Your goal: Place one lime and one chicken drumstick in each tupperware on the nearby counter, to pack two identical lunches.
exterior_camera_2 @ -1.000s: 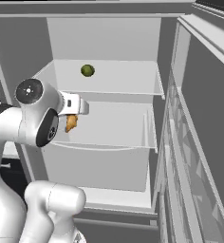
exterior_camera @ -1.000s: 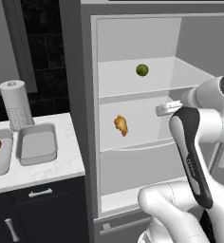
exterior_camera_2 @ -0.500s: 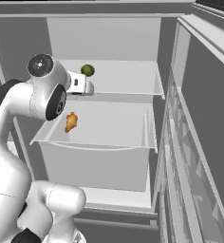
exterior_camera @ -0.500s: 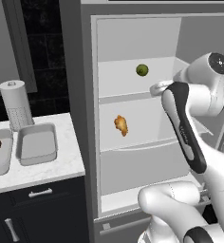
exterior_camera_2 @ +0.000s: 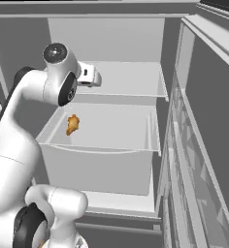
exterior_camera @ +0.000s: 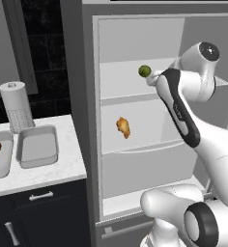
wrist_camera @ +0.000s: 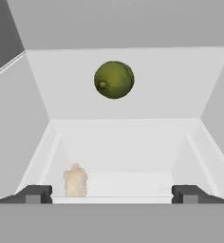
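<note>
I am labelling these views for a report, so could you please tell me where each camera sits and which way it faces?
Left base view: behind the arm's left, facing the open fridge and counter; arm rises lower right.
Right base view: behind the arm's right, facing the fridge; arm at left.
Hand view: on the hand, looking past the open gripper at the lime.
Shared: all three show the chicken drumstick.

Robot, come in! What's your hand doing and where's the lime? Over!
Gripper open, aimed at lime on upper fridge shelf. Chicken drumstick one shelf below. Nothing in between.
</note>
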